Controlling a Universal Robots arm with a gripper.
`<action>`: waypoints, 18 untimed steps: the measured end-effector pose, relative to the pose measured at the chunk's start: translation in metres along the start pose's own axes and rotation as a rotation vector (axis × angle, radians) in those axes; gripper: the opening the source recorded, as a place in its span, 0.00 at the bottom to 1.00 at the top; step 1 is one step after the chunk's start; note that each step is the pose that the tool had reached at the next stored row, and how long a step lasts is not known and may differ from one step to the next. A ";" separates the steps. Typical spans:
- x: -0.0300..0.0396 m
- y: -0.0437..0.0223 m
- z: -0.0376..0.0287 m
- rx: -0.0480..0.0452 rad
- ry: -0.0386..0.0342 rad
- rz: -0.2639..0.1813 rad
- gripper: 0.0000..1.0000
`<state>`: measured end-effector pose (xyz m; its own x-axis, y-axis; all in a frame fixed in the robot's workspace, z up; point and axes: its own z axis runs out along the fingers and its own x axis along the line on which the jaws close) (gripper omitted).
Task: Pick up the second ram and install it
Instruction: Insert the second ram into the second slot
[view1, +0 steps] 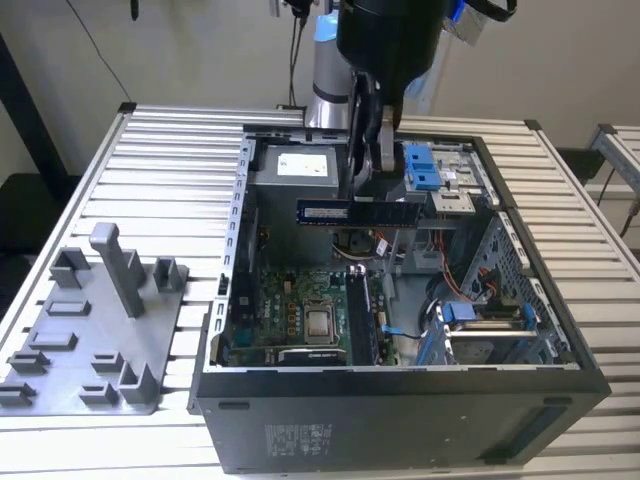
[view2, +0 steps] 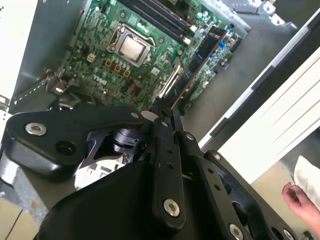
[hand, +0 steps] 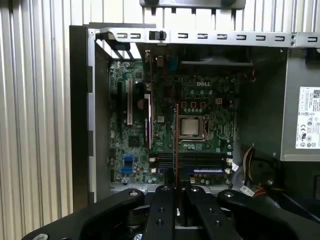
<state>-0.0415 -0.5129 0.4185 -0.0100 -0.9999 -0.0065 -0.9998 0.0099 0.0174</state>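
— What is resting on the slatted table (view1: 150, 150)?

— An open computer case (view1: 400, 425) is lying on its side with the open face turned up; a grey plastic tray (view1: 70, 350) with upright posts is standing just beside it, on the exterior view's left.

— And the arm?

— The robot arm (view1: 390, 30) is reaching down from above into the open case; it is hanging near the grey power supply (view1: 300, 175), over the green motherboard (view1: 285, 310).

— What is the gripper doing?

— The gripper (view1: 362, 195) is clamping the second ram (view1: 330, 212) — its fingers are pressing on the strip's two faces near its middle.

— Where is that strip sitting?

— It is hovering level in the air inside the case opening, above the motherboard and touching nothing but the fingers; in the first wrist view the second ram (hand: 176, 145) is showing edge-on as a thin line, passing just beside the processor socket (hand: 191, 127); in the second wrist view the second ram (view2: 202, 62) is stretching away from the fingertips over the board.

— Anything smaller?

— A person's hand (view2: 302, 202) is showing in the second wrist view — outside the case, well apart from the strip.
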 end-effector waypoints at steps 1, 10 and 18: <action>0.0000 -0.0041 -0.0001 -0.0002 0.0000 0.000 0.14; -0.0003 -0.0308 -0.0005 -0.0013 -0.0001 -0.001 0.14; -0.0005 -0.0308 -0.0006 -0.0013 0.0000 -0.001 0.14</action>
<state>-0.0106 -0.5127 0.4185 -0.0088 -0.9999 -0.0065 -0.9998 0.0087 0.0187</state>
